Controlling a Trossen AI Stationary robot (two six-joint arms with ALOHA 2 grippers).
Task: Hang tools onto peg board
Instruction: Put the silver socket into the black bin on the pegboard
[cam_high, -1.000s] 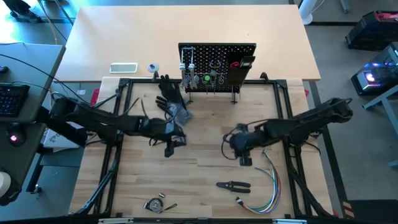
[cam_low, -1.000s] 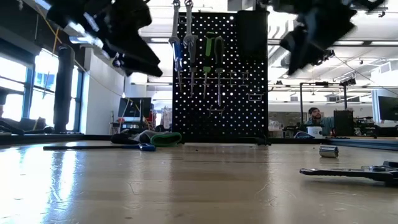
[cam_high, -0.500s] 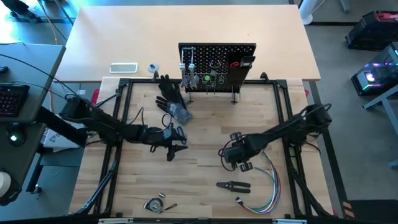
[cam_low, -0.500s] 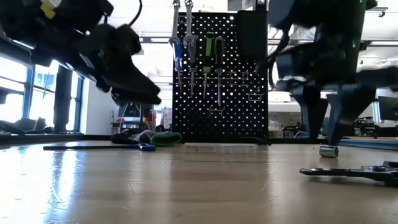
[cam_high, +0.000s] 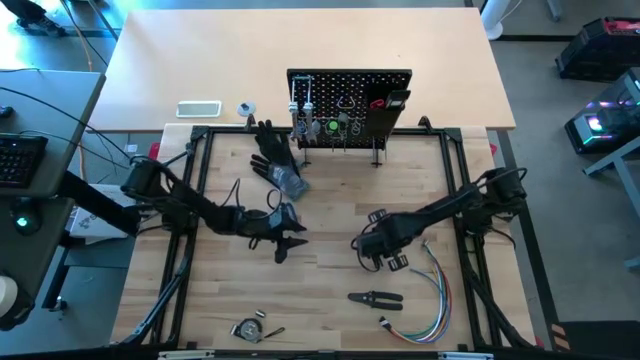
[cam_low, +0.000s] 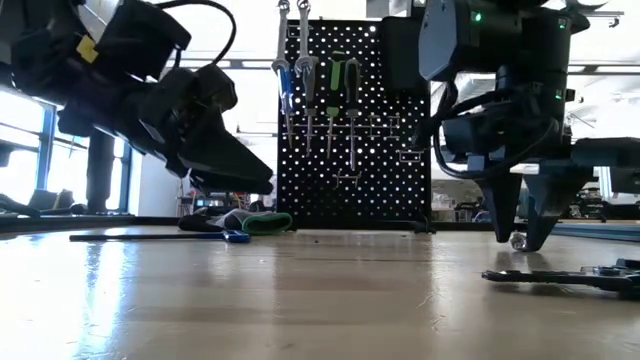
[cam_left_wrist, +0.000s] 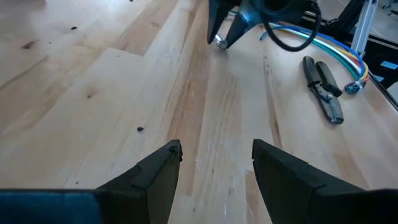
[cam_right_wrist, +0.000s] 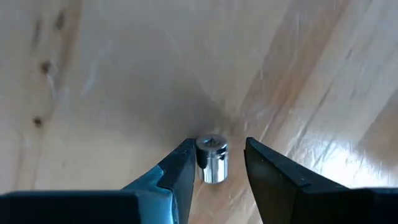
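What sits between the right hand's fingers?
A small silver socket lies on its side on the table between the open right hand's fingers, seen in the right wrist view.

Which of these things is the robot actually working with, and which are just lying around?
For the job: peg board, hung tools, silver socket inside the open right gripper, loose pliers.
Lying about: black glove, coloured wires, phone.

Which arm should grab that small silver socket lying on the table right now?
Right. The right gripper is already down at the table with its open fingers on either side of the silver socket. The left gripper is open, empty, and well short of it.
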